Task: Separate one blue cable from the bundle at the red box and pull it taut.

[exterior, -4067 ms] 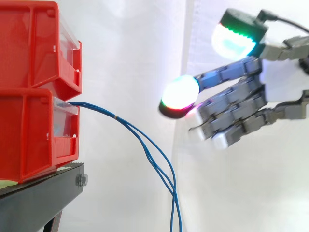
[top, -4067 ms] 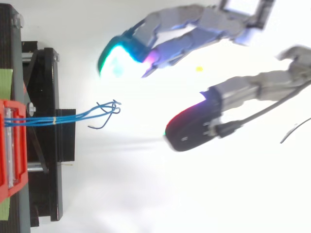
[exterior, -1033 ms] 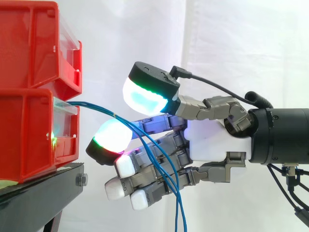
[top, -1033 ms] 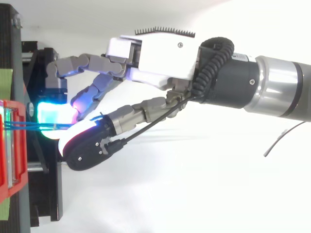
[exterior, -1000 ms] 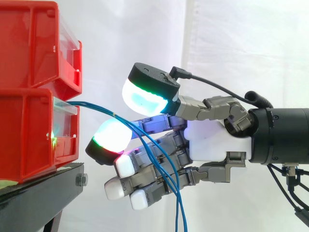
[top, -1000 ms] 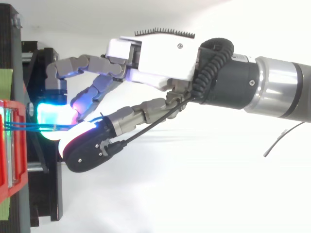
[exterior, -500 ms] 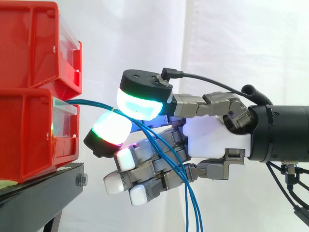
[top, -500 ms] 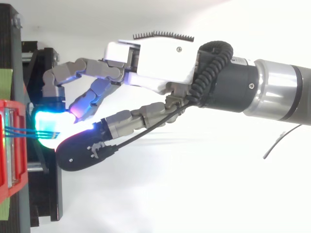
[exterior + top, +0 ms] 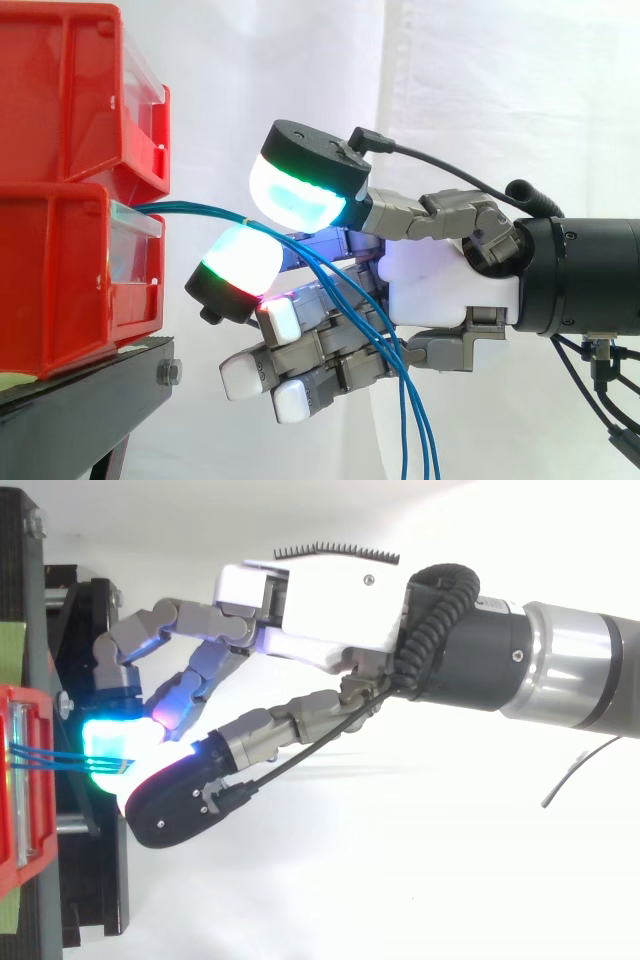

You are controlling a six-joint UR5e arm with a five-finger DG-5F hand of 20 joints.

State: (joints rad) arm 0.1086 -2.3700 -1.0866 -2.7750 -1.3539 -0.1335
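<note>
Reaching in from the right edge of the side view, the hand (image 9: pixel 440 280) has its thumb and fingers curled toward the bins. Nearest the side camera, the blue cables (image 9: pixel 190 211) lie across the camera-facing side of the curled fingers (image 9: pixel 300 365). From there they slant down and hang below the palm as three separate strands.

Higher up, the same cables pass between two glowing pads. One pad (image 9: pixel 300 190), white and cyan with a green edge, sits above them. The other (image 9: pixel 238 262), white with green and red edges, sits just below. The gap between the two is narrow, so the hand is closed round the bundle, not spread wide. No single strand is set apart from the others.

From the pads the cables run left in a nearly straight, slightly rising line. They enter the clear front of the lower red bin (image 9: pixel 60 280). In the top view they show as three thin lines side by side (image 9: pixel 50 760), between that bin and the cyan glow of the pads.

An upper red bin (image 9: pixel 60 90) is stacked on the lower one, and both stand on the black stand (image 9: pixel 90 410). Behind everything hangs the white curtain (image 9: pixel 500 100).
</note>
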